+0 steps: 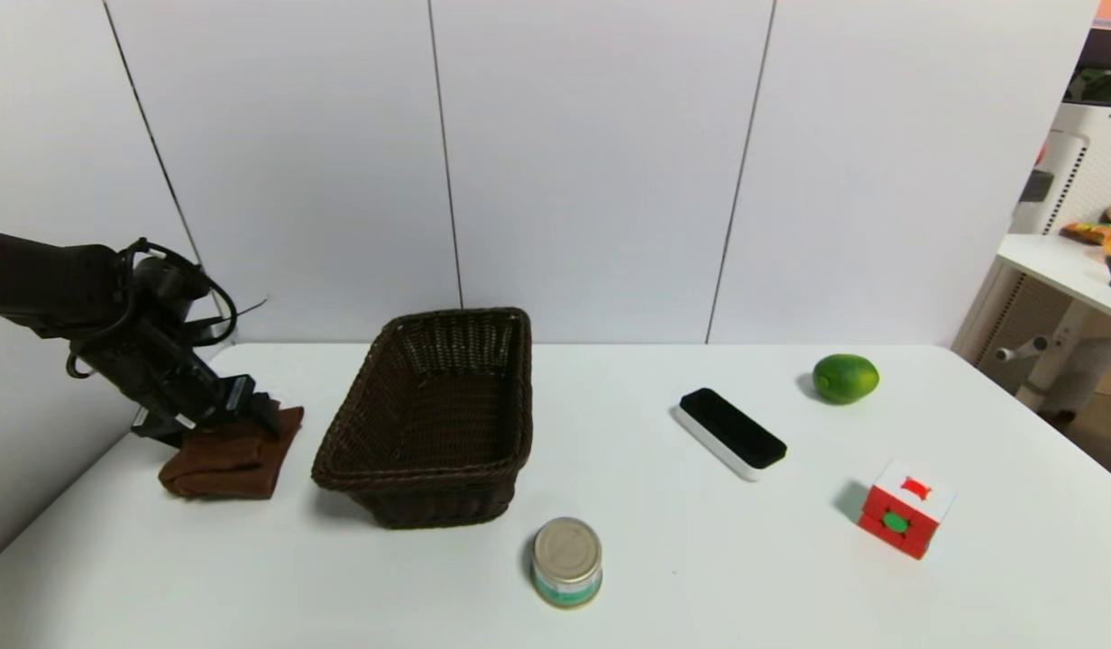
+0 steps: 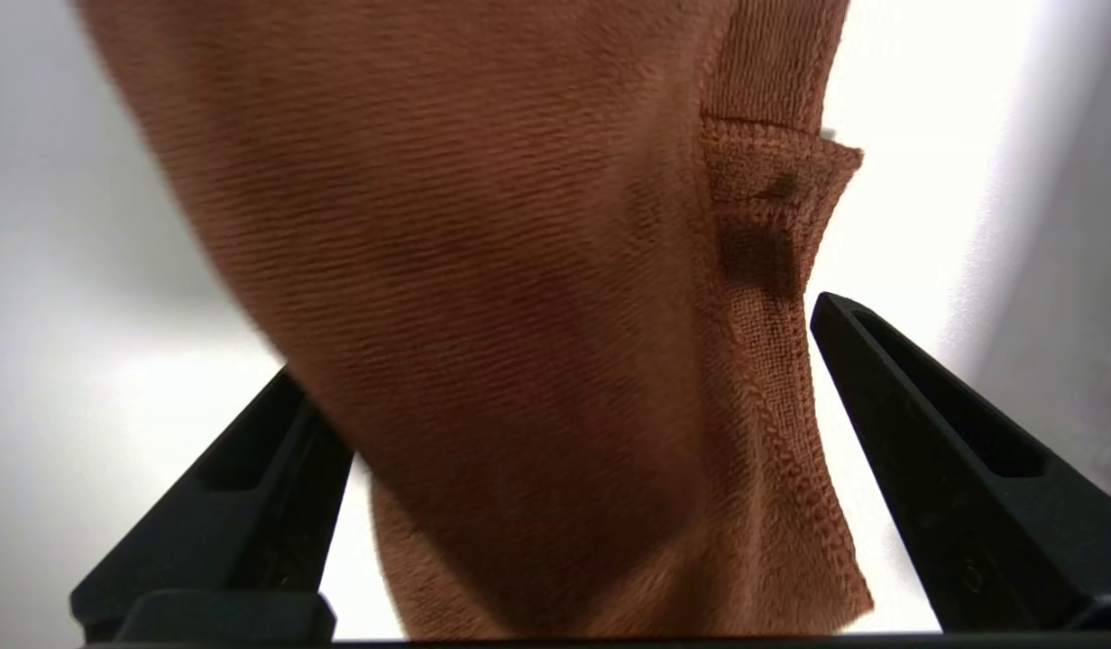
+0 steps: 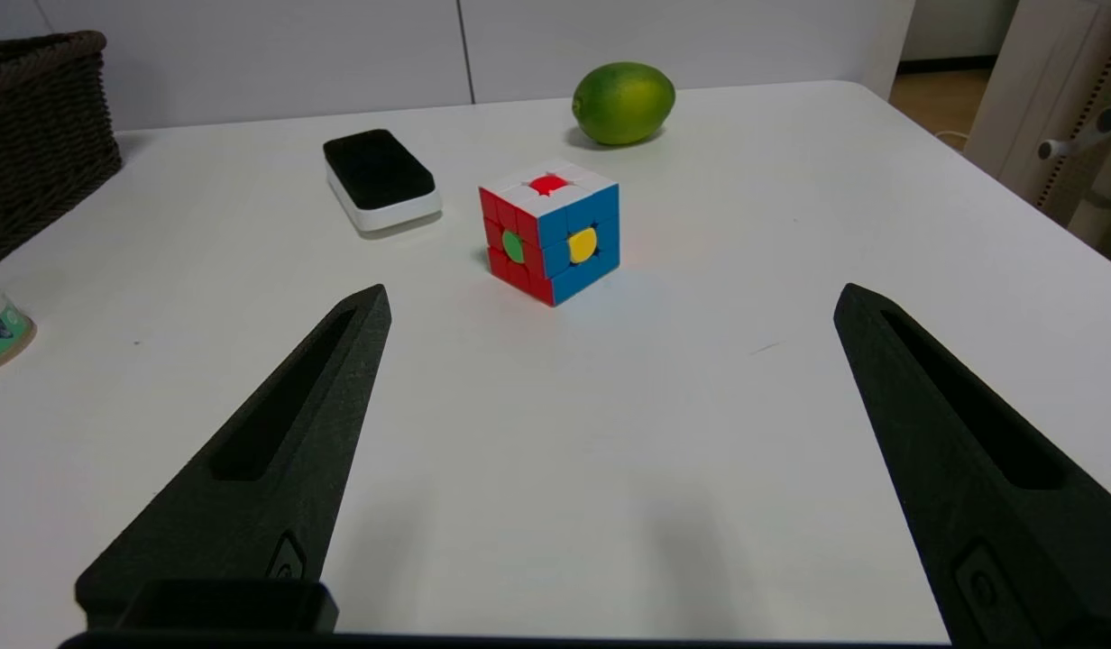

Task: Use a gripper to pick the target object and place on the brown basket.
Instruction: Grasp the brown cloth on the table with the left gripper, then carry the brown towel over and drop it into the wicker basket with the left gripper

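Note:
The brown terry towel lies bundled on the white table, left of the brown wicker basket, which is empty. My left gripper is down on the towel's far end. In the left wrist view the towel fills the space between the two black fingers, which stand wide apart, and the left gripper is open around it. My right gripper is open and empty above bare table. It is out of the head view. The basket's corner shows in the right wrist view.
A tin can stands in front of the basket. A black-and-white eraser block, a green lime and a colour cube lie to the right. The towel is near the table's left edge.

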`<control>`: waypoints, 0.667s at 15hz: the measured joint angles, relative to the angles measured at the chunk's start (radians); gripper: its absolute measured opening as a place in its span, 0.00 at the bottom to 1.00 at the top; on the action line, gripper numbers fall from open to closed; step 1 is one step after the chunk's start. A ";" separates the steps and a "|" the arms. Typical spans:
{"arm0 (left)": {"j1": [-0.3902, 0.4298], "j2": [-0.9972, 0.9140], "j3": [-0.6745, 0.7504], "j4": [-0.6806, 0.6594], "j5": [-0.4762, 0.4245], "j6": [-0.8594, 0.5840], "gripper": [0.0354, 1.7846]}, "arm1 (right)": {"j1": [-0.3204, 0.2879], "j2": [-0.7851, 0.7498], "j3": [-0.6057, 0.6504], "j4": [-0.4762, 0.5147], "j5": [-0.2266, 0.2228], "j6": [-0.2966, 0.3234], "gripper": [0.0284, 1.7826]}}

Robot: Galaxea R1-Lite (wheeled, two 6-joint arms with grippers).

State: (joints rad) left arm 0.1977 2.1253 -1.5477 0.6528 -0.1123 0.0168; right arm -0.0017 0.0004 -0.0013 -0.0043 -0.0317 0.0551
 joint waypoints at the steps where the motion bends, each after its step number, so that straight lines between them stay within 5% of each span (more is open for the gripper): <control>1: -0.006 0.006 0.004 0.000 0.001 0.000 0.94 | 0.000 0.000 0.000 0.000 0.000 0.000 0.95; 5: -0.020 0.017 0.013 0.000 0.005 0.008 0.57 | 0.000 0.000 0.000 0.000 0.000 0.000 0.95; 8: -0.022 -0.006 0.013 0.003 0.000 0.008 0.41 | 0.000 0.000 0.000 0.000 0.000 0.000 0.95; 9: -0.022 -0.023 0.009 0.001 0.001 0.007 0.17 | 0.000 0.000 0.000 0.000 0.000 0.000 0.95; 10: -0.022 -0.042 0.004 -0.002 0.001 0.007 0.13 | 0.000 0.000 0.000 0.000 0.000 0.000 0.95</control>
State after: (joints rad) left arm 0.1760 2.0830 -1.5438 0.6509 -0.1111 0.0234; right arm -0.0017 0.0004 -0.0013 -0.0038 -0.0317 0.0547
